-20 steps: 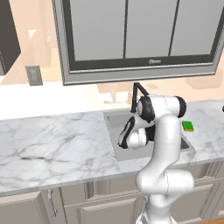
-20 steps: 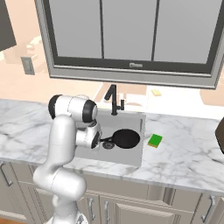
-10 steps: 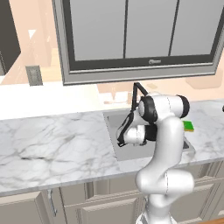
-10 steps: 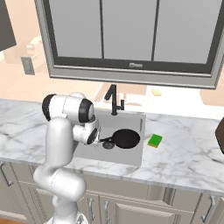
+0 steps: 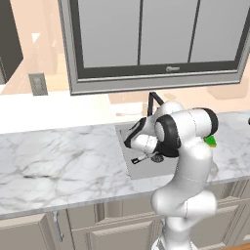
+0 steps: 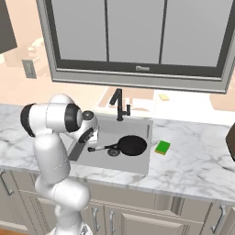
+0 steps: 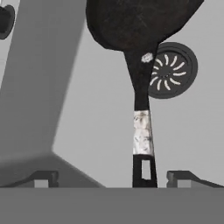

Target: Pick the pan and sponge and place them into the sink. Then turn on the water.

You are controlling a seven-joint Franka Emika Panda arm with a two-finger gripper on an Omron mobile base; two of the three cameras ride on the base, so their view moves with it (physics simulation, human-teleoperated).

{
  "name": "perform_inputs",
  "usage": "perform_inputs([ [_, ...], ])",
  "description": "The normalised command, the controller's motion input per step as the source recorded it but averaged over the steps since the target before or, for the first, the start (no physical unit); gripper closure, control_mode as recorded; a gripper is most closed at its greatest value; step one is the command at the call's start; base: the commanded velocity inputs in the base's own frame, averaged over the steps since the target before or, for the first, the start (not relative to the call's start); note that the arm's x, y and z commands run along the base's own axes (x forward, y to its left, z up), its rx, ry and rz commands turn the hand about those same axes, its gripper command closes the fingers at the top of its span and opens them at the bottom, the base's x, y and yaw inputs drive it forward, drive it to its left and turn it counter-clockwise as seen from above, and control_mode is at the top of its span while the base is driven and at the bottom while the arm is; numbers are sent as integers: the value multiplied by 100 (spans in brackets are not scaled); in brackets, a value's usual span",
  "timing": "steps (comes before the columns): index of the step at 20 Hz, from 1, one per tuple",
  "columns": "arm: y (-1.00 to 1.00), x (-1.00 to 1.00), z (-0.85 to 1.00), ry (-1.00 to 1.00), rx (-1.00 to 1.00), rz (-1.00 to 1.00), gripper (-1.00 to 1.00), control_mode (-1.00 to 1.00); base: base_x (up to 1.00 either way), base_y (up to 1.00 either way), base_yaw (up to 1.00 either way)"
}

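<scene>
Sitting flat in the sink (image 6: pixel 142 163) now: the pan (image 6: pixel 132 145), bowl toward the right, handle pointing left past the drain (image 7: pixel 171 70). The pincer (image 7: pixel 111 179) is hanging just above the handle's black end, tips spread wide on either side and gripping nothing, so the pan looks released.

The sponge (image 6: pixel 162 147) is lying on the worktop (image 6: pixel 197 160) just right of the sink rim, green side up, untouched. The faucet (image 6: pixel 119 103) is standing at the far edge of the sink, and no stream is falling from its spout.

Progress, judging by the layout: step one of three is done. Remaining: lifting clear of the handle, reaching right across the sink for the sponge, dropping it in beside the pan, then working the faucet to start the water.
</scene>
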Motion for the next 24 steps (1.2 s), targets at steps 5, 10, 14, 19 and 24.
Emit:
perform_inputs([
  [5, 0, -56, 28, 0, 0, 36, -100, -100, 0, 0, 0],
  [10, 0, -68, 20, 0, -8, 56, -100, -100, 0, 0, 0],
  [14, 0, -74, 2, 0, -10, 57, -100, -100, 0, 0, 0],
  [19, 0, -53, 56, -5, -9, 34, -100, -100, 0, 0, 0],
  [24, -1, -22, 92, -5, -7, 22, -100, -100, 0, 0, 0],
])
